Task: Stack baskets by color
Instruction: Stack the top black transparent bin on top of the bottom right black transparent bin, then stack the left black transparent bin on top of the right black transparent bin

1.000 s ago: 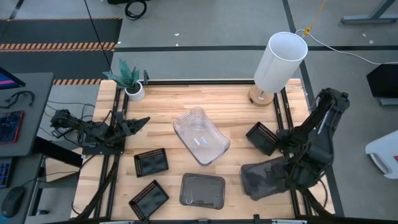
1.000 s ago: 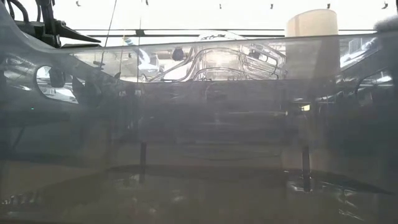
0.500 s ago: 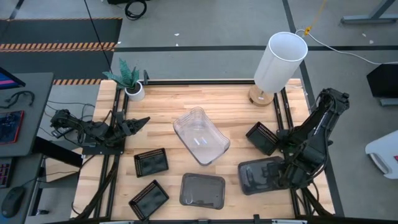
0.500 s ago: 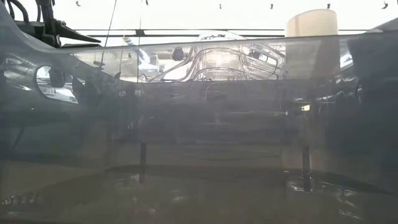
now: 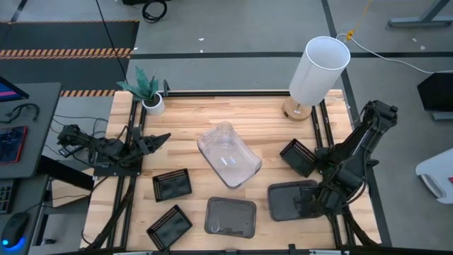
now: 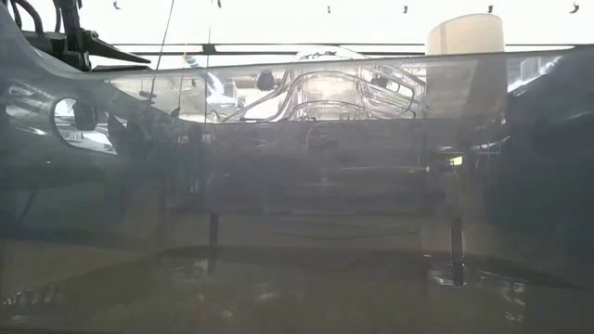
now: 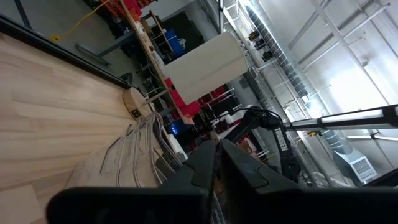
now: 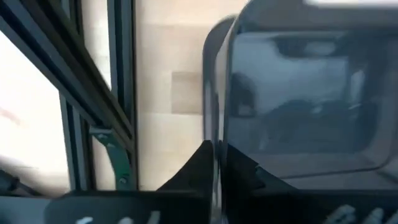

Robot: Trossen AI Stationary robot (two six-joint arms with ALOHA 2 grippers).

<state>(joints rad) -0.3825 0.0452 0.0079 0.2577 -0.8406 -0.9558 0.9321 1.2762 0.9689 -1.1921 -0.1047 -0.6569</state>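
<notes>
My right gripper point(image 5: 313, 203) stands at the table's near right, pointing down, shut on the right end of a smoky-grey basket point(image 5: 289, 200). A second smoky-grey basket point(image 5: 230, 217) lies at the near edge, to its left. The clear basket point(image 5: 228, 155) rests on its base at the table's middle. Three black slatted baskets show: two at the near left point(image 5: 172, 185) point(image 5: 168, 227) and one point(image 5: 297, 156) tilted at the right, beside my right arm. My left gripper point(image 5: 161, 138) waits shut at the table's left edge, above the wood. My right gripper holds the smoky-grey basket by the rim of its right end wall point(image 8: 215, 127), one finger inside the basket and one outside. The fingers come from above, pointing down. The basket sits level and low over the wood; whether its base rests on the table I cannot tell.
A tall white lamp shade point(image 5: 320, 69) stands at the far right corner and a small potted plant point(image 5: 147, 91) at the far left. Black frame rails run along both sides of the table point(image 5: 269, 117). Bare wood lies between the two grey baskets. The low view is filled by a grey basket wall.
My right gripper has gone down and a little toward the table's left with the smoky-grey basket. The basket, held tipped up a second ago, now lies level and lower, closer to the other grey basket.
</notes>
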